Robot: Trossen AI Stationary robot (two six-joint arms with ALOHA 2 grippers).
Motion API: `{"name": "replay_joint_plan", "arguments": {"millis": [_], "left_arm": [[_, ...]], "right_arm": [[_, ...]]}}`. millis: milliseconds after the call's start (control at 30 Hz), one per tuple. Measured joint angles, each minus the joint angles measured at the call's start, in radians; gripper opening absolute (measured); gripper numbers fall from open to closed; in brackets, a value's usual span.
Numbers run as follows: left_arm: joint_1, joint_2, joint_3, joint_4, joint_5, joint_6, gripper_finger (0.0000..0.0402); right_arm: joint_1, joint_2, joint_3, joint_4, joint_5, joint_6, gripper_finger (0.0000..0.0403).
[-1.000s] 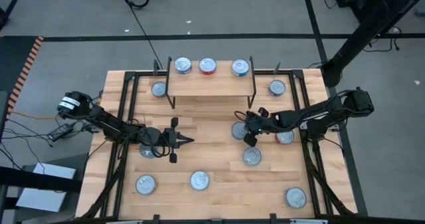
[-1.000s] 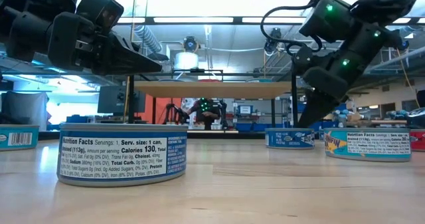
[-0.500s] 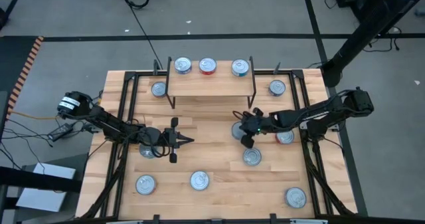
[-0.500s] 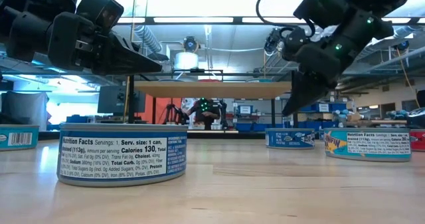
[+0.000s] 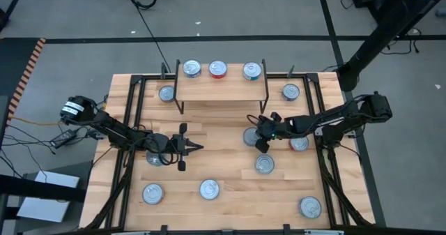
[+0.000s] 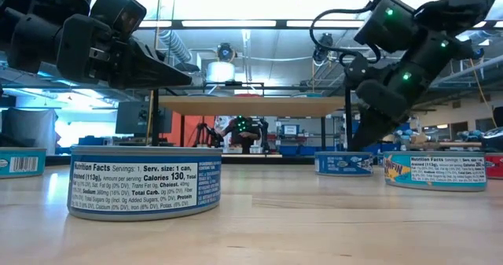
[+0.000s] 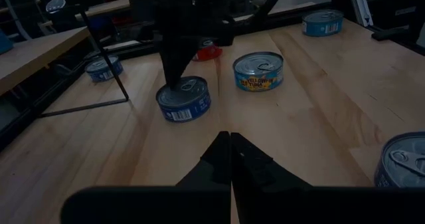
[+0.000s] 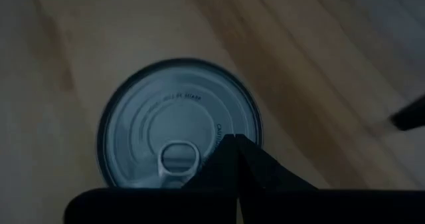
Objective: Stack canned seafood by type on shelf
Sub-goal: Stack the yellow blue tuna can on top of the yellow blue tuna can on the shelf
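Observation:
The shelf (image 5: 221,90) stands at the table's far edge, and three tins (image 5: 218,69) sit on its plank. Several more tins lie scattered on the table. My right gripper (image 5: 260,135) points down, shut, over the blue-labelled tin (image 5: 249,137) in front of the shelf. In the right wrist view the shut fingers (image 8: 236,144) are above that tin's silver top (image 8: 179,127), beside its pull tab. My left gripper (image 5: 201,148) is shut and level above the table, left of centre. Another tin (image 5: 155,159) sits under that arm. My right gripper comes at the blue-labelled tin from above, its shut fingertips (image 7: 174,83) at the tin's top near the rim (image 7: 180,86). Whether they touch the lid, I cannot tell. The tin stands flat on the table.
Loose tins lie near the right gripper (image 5: 265,164) (image 5: 300,143), along the near edge (image 5: 209,189) (image 5: 152,193) (image 5: 310,207), and either side of the shelf (image 5: 166,93) (image 5: 290,92). Black frame rails (image 5: 132,116) run along the table's sides. Bare wood lies between the two grippers.
My right gripper swung up and a little toward the table's left, then came back down over the blue-labelled tin, staying shut. The tin has not moved.

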Motion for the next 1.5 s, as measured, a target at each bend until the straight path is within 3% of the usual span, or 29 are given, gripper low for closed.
{"name": "replay_joint_plan", "arguments": {"millis": [333, 600, 867, 1167, 1500], "left_arm": [[0.000, 0.000, 0.000, 0.000, 0.000, 0.000, 0.0001], [0.000, 0.000, 0.000, 0.000, -0.014, 0.020, 0.0001], [0.002, 0.000, 0.000, 0.010, -0.043, 0.059, 0.0004], [0.002, 0.000, 0.000, 0.018, -0.074, 0.087, 0.0004], [0.002, 0.000, 0.000, -0.006, -0.073, 0.113, 0.0005]], "right_arm": [[-0.009, 0.000, 0.007, -0.033, 0.063, 0.013, 0.0005], [0.076, 0.000, 0.152, -0.186, 0.043, -0.068, 0.0005], [0.269, 0.000, 0.286, -0.416, -0.126, 0.042, 0.0005], [0.477, 0.000, 0.293, -0.605, -0.234, 0.291, 0.0005], [0.540, 0.009, 0.284, -0.659, -0.272, 0.323, 0.0005]]}}
